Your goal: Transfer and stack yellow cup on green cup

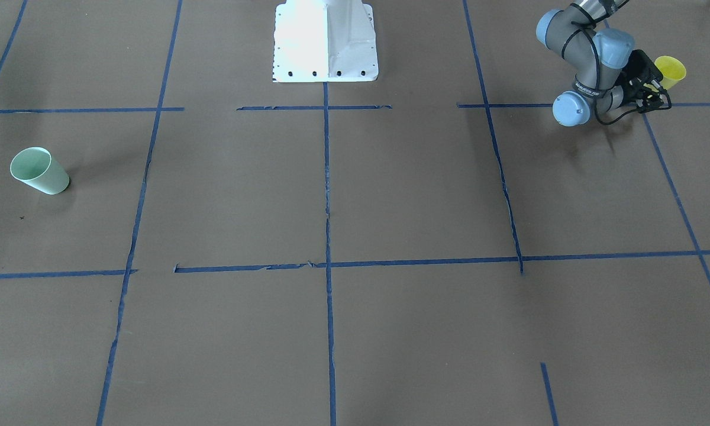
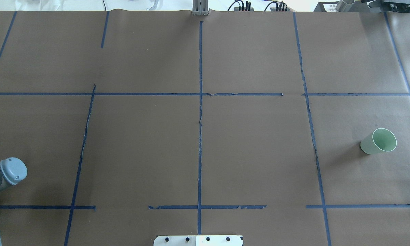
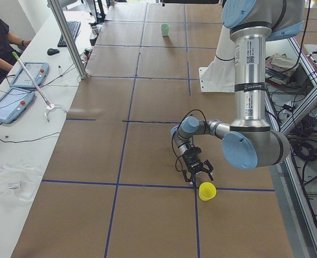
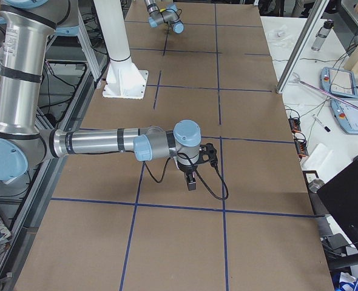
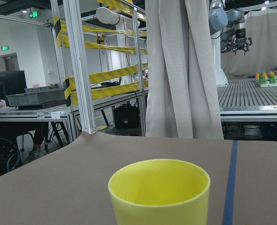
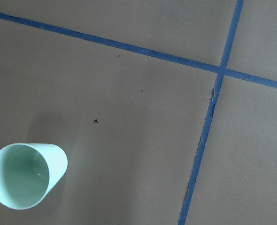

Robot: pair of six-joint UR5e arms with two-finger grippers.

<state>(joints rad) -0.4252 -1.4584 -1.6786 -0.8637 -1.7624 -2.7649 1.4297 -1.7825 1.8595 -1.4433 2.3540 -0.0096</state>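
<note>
The yellow cup [image 1: 670, 71] stands upright near the table edge on my left side; it also shows in the exterior left view [image 3: 207, 191] and fills the lower left wrist view [image 5: 159, 192]. My left gripper [image 1: 657, 90] is low over the table, just short of the cup, open and empty [image 3: 200, 177]. The green cup [image 1: 38, 170] stands upright on the far right side of the table [image 2: 379, 140], and the right wrist view looks down on it [image 6: 26, 176]. My right gripper [image 4: 191, 180] hangs above the table; it is open.
Brown paper covers the table [image 2: 140, 143], divided by blue tape lines. The white robot base [image 1: 325, 41] stands at the middle of my edge. An operator's side table with tablets [image 3: 19, 86] runs along the far edge.
</note>
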